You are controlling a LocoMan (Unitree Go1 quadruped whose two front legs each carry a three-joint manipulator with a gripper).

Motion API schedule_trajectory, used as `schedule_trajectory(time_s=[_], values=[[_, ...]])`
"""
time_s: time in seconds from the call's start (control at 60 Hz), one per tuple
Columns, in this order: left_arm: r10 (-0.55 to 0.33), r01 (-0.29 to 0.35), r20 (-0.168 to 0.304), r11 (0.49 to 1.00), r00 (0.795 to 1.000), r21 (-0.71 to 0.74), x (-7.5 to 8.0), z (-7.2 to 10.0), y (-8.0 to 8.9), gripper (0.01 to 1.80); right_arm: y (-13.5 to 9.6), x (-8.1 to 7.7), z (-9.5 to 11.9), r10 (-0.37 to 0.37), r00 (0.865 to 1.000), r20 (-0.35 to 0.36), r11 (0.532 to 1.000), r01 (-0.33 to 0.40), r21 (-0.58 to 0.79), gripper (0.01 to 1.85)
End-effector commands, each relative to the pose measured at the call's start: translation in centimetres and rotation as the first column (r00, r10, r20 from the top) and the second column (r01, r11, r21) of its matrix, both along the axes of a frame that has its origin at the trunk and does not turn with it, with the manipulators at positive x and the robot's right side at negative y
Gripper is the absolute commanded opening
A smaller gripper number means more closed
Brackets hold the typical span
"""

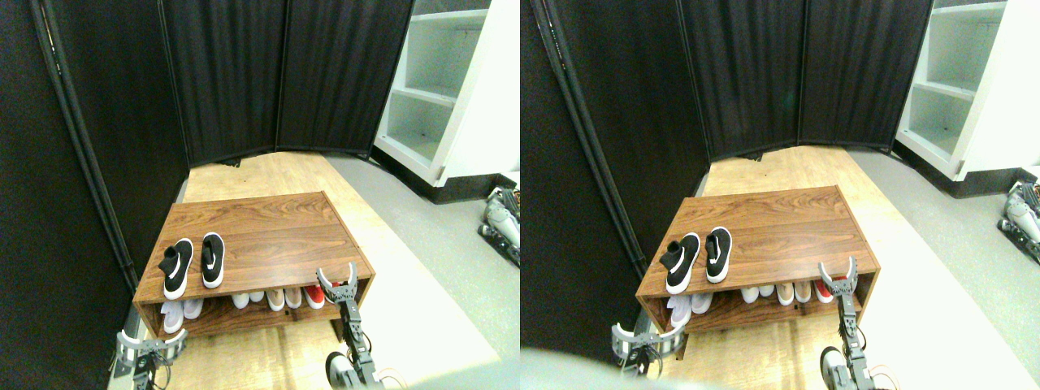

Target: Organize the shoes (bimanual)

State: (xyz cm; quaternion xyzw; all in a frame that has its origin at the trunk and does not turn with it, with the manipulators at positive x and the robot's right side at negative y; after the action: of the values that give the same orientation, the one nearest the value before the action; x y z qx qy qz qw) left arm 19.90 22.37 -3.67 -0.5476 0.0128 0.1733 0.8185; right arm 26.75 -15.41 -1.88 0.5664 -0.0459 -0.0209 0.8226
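Black low-top sneakers (pixel 193 264) with white soles sit side by side, toes toward the robot, on the left front of the walnut-brown wooden shoe rack (pixel 276 223). Left gripper (pixel 148 345) low at the rack's front-left corner, fingers apart. Right gripper (pixel 338 282) raised upright at the front edge, fingers spread. White, beige and red shoes (pixel 276 299) line the lower shelf.

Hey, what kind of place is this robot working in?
Probably a lab space staged like a home entryway: a wooden shoe rack holding the black sneakers, black curtains as backdrop, and white shelving.
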Motion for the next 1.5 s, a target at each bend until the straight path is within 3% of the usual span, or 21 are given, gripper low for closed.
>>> schedule_trajectory(time_s=[0.017, 0.083, 0.133, 0.15, 0.183, 0.25, 0.283, 0.4, 0.633, 0.867, 0.95, 0.983, 1.333, 1.5], values=[[0.028, -0.036, 0.080, 0.994, 0.996, 0.099, 0.5, 1.3, 1.5, 0.81, 0.0, 0.2, 0.4, 0.000, 0.999, 0.040, 1.000, 0.000, -0.006, 0.66], [0.058, -0.081, 0.132, 0.980, 0.990, 0.181, 0.8, 2.4, 2.8, 0.44, -0.1, 0.2, 0.3, -0.006, 0.999, 0.040, 1.000, 0.005, 0.003, 0.67], [0.058, -0.087, 0.139, 0.972, 0.989, 0.218, 0.9, 2.7, 3.2, 0.33, -0.2, 0.2, 0.4, -0.006, 0.999, 0.041, 1.000, 0.006, 0.004, 0.66], [0.040, -0.085, 0.163, 0.957, 0.986, 0.278, 1.3, 3.2, 3.8, 0.15, -0.3, 0.2, 0.3, -0.003, 0.999, 0.043, 1.000, 0.003, 0.013, 0.66], [0.031, -0.079, 0.171, 0.957, 0.985, 0.280, 1.6, 3.3, 4.1, 0.08, -0.3, 0.2, 0.4, -0.006, 0.999, 0.046, 1.000, 0.006, 0.004, 0.66], [0.037, -0.091, 0.196, 0.957, 0.980, 0.275, 2.1, 3.7, 4.6, 0.04, -0.3, 0.2, 0.3, -0.008, 0.999, 0.050, 1.000, 0.008, 0.009, 0.65], [0.048, -0.114, 0.234, 0.953, 0.971, 0.279, 2.9, 4.2, 5.1, 0.01, -0.4, 0.1, 0.3, -0.007, 0.999, 0.046, 1.000, 0.007, 0.013, 0.65], [0.021, -0.092, 0.232, 0.950, 0.973, 0.298, 3.9, 4.8, 5.9, 0.01, -0.5, -0.1, 0.4, -0.005, 0.999, 0.046, 1.000, 0.004, 0.007, 0.63], [0.009, -0.071, 0.179, 0.937, 0.984, 0.342, 6.6, 5.3, 7.0, 0.01, -0.8, -0.4, 0.5, -0.009, 0.999, 0.052, 1.000, 0.008, 0.022, 0.65], [0.013, -0.044, 0.076, 0.903, 0.997, 0.426, 8.9, 4.4, 7.2, 0.01, -1.0, -0.8, 0.6, -0.021, 0.998, 0.062, 1.000, 0.021, 0.001, 0.62], [0.014, -0.036, 0.054, 0.908, 0.998, 0.417, 9.4, 3.9, 7.0, 0.01, -0.9, -0.8, 0.6, -0.023, 0.998, 0.063, 1.000, 0.023, 0.008, 0.61], [-0.027, 0.015, 0.020, 0.888, 0.999, 0.460, 9.8, 3.3, 6.8, 0.01, -0.9, -0.9, 0.6, -0.026, 0.998, 0.061, 1.000, 0.025, 0.005, 0.62], [0.044, -0.022, -0.048, 0.922, 0.998, 0.386, 11.4, 0.7, 4.6, 0.01, -0.8, -1.0, 0.9, -0.019, 0.997, 0.068, 0.999, 0.017, 0.037, 0.64], [0.019, 0.009, -0.066, 0.914, 0.998, 0.406, 12.0, -0.3, 3.6, 0.01, -0.8, -1.0, 1.0, -0.029, 0.997, 0.070, 0.999, 0.027, 0.028, 0.62]])
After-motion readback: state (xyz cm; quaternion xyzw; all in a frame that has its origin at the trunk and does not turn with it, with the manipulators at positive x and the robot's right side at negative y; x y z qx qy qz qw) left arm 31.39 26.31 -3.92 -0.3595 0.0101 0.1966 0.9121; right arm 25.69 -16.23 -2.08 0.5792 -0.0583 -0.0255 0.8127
